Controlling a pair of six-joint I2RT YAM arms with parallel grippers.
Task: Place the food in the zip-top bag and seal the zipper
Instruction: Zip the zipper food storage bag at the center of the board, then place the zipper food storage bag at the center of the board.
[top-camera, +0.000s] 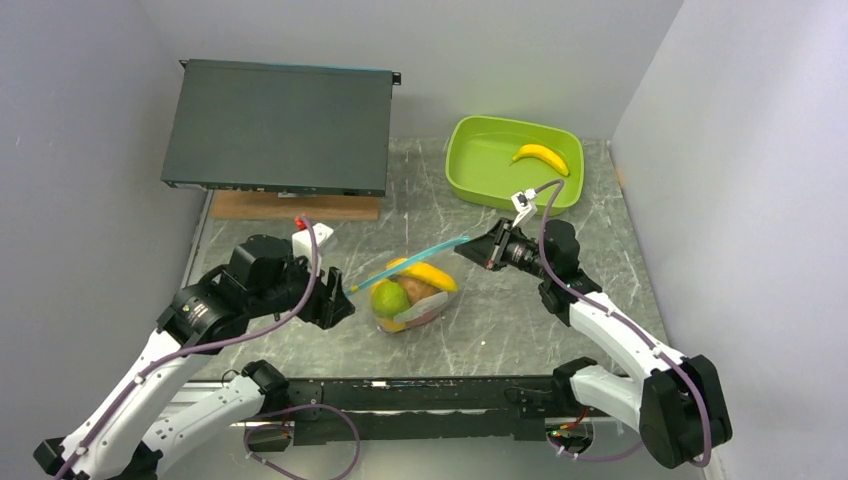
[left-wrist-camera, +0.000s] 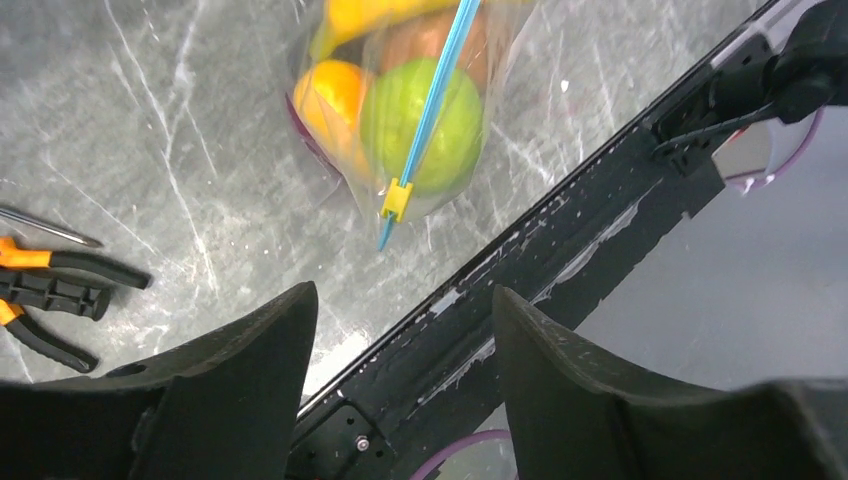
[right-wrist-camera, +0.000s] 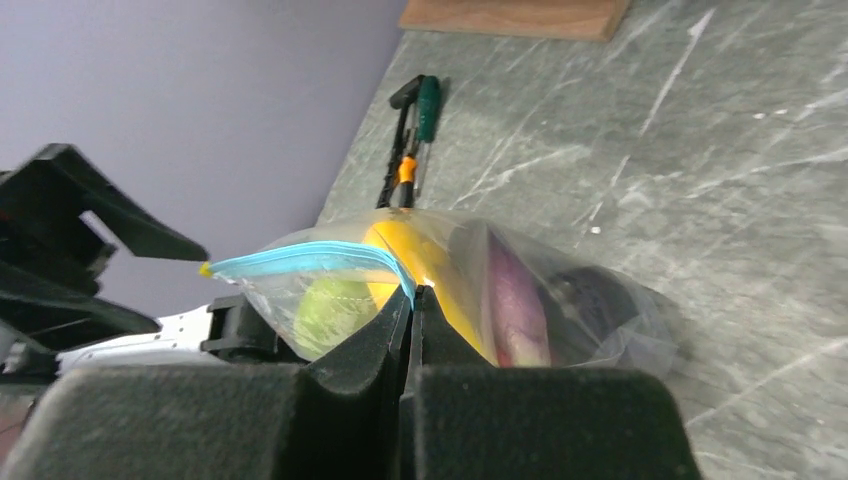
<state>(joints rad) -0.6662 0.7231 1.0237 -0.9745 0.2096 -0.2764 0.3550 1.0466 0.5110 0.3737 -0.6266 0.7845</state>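
The clear zip-top bag (top-camera: 412, 296) sits mid-table holding a green lime (top-camera: 389, 298), a yellow banana (top-camera: 432, 274), an orange piece (left-wrist-camera: 335, 95), a brown piece and a purple eggplant (right-wrist-camera: 515, 300). Its teal zipper (top-camera: 410, 261) runs taut from a yellow slider (left-wrist-camera: 397, 199) at the left end to my right gripper (top-camera: 490, 247). The right gripper (right-wrist-camera: 411, 296) is shut on the zipper's right end. My left gripper (top-camera: 340, 297) is open and empty just left of the slider; the bag shows above its fingers (left-wrist-camera: 262, 340) in the left wrist view. One more banana (top-camera: 541, 157) lies in the green tub.
A lime-green tub (top-camera: 470, 165) stands at the back right. A black flat box (top-camera: 278, 125) rests on a wooden board (top-camera: 295, 206) at the back left. Orange-handled pliers (left-wrist-camera: 50, 285) and a green-handled tool (right-wrist-camera: 427, 105) lie left of the bag. A black rail (top-camera: 430, 395) runs along the near edge.
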